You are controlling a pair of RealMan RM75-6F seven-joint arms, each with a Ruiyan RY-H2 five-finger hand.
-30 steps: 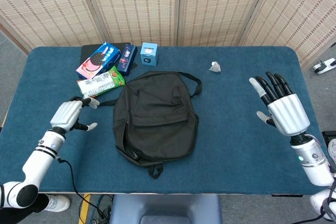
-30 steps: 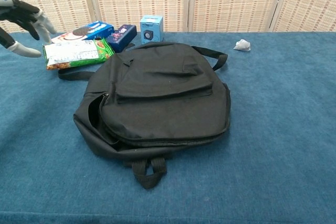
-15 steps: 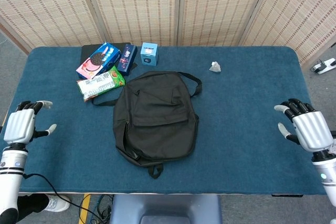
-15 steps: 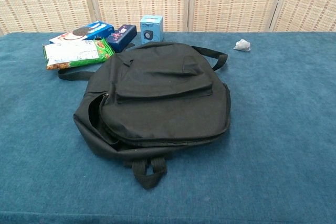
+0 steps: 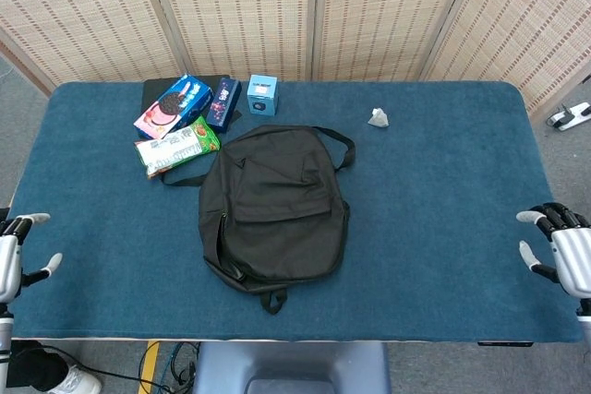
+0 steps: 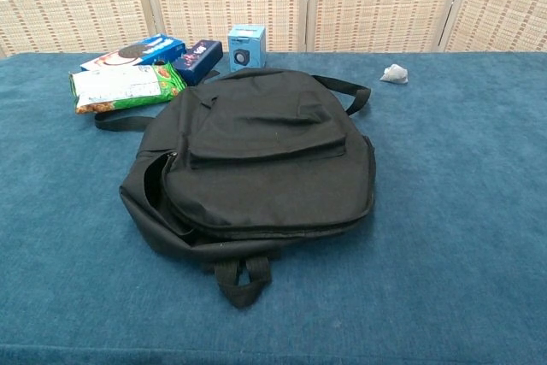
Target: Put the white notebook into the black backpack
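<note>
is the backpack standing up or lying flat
Lying flat. The black backpack rests on the blue table with its front pocket facing up and its top handle toward the near edge.

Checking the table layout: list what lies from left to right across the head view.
Left hand → green snack packet → black backpack → crumpled white scrap → right hand. Boxes behind the packet overlap in order, so omitted.
</note>
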